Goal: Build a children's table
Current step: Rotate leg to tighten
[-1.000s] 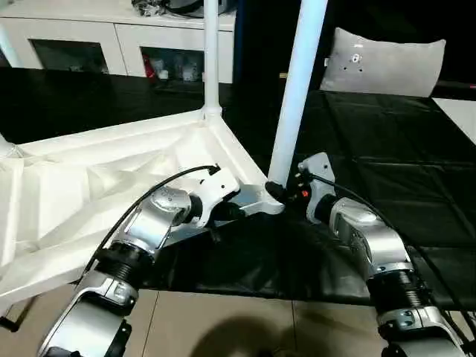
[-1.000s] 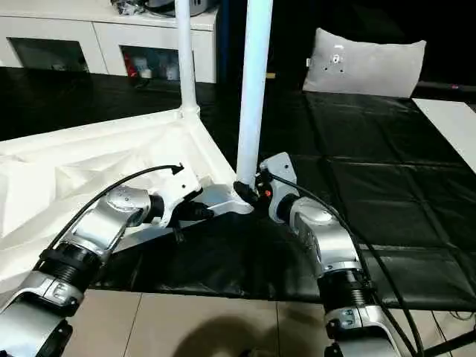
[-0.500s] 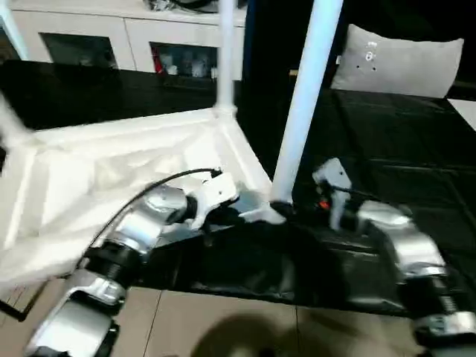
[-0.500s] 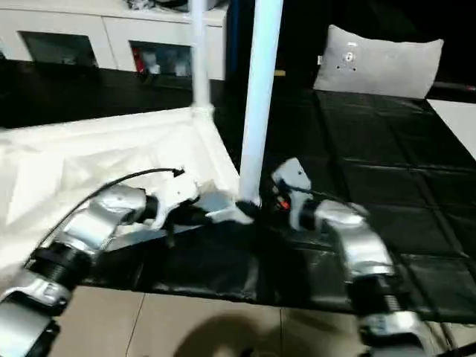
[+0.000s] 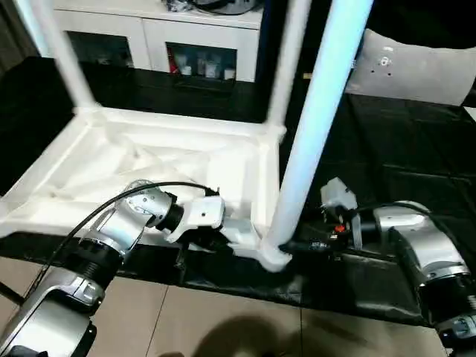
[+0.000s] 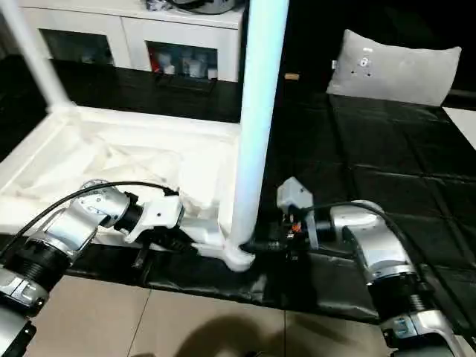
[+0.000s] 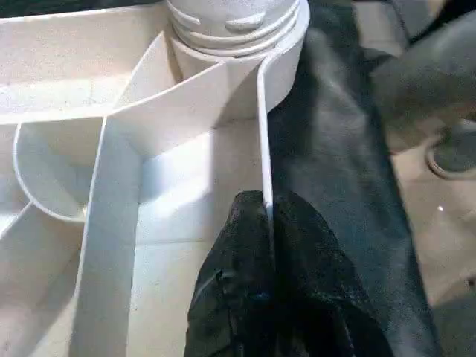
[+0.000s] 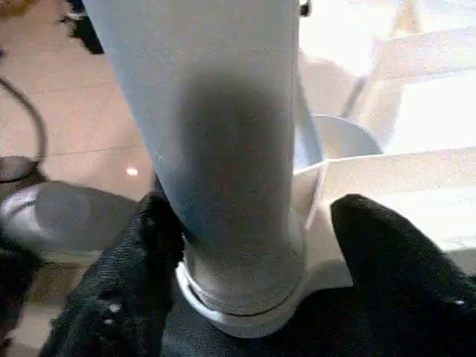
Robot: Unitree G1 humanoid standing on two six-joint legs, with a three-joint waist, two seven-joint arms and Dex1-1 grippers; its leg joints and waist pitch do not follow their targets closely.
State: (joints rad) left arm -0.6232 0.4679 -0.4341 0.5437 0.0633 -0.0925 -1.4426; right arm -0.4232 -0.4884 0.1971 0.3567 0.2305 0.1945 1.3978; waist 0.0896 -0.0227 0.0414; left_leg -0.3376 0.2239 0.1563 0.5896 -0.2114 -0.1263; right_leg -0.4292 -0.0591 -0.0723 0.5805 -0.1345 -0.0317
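Right end effector point(image 8: 245, 245) astride leg point(image 8: 216, 134) base

legs point(image 5: 320, 126) upright in tabletop point(image 5: 149, 156) sockets

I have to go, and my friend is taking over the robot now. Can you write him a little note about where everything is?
Left tool: shut on the tabletop's side wall, near the closest corner.
Right tool: fingers either side of the base of the near leg; a gap shows beside the tube.
The tabletop lies underside up on the black mat.
Done: three legs stand in corner sockets.
Left: the fourth corner isn't visible, so check it, then turn the table upright.
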